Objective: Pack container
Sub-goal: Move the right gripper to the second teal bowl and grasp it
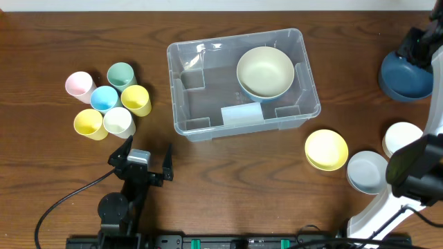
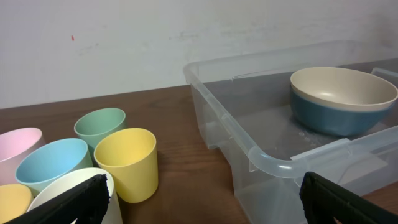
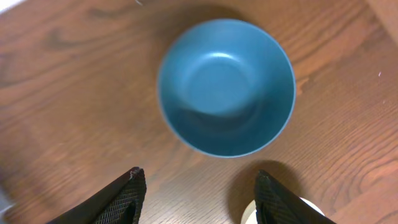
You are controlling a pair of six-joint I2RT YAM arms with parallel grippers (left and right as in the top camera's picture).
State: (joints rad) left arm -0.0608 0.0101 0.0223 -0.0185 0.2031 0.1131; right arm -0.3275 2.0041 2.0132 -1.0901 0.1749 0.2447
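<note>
The clear container (image 1: 187, 104) sits mid-table with a white label (image 1: 241, 114) on its floor and a cream-lined blue bowl (image 1: 265, 71) in its far right corner. In the left wrist view the container's near corner (image 2: 267, 158) and that bowl (image 2: 342, 106) show on the right. My left gripper (image 1: 148, 146) stands open near the front edge, left of the container, with nothing between its fingers (image 2: 205, 180). My right gripper (image 1: 417, 47) hangs open above a dark blue bowl (image 3: 227, 87), apart from it.
Several cups cluster at the left: pink (image 1: 79, 86), green (image 1: 120, 75), blue (image 1: 104, 98), yellow (image 1: 136, 100), white (image 1: 118, 122). At the right stand the dark blue bowl (image 1: 403, 77), a yellow bowl (image 1: 326, 149), a pale grey bowl (image 1: 367, 171) and a white bowl (image 1: 401, 137).
</note>
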